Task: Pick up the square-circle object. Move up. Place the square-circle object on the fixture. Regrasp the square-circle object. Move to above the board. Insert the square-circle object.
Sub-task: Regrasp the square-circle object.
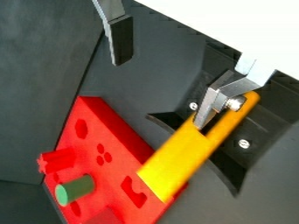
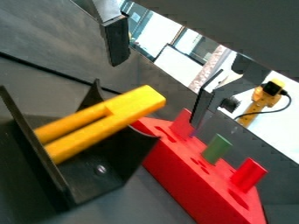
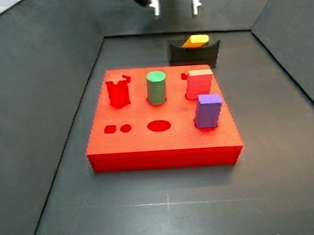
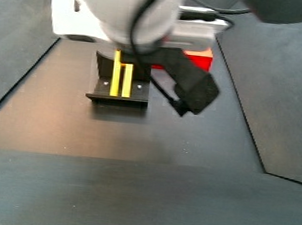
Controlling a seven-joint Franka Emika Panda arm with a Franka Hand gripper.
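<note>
- Dark grey flooring runs under everything; in a side view the board (image 3: 160,124) sits mid-floor, with its red notched peg (image 3: 118,92), green cylinder (image 3: 155,87) and purple block (image 3: 208,110) standing clear of the work.
- Behind it, the square-circle object (image 4: 121,76) lies on the fixture (image 4: 117,99), released.
- Above, the gripper (image 1: 176,61) hangs with fingers (image 1: 119,39) spread, holding nothing.
- To regrasp well, I'd descend centred, the plates straddling the prongs, minding the bracket's wall.

A green cylinder (image 3: 155,88), purple block (image 3: 208,110) and red notched peg (image 3: 118,92) stand upright.
</note>
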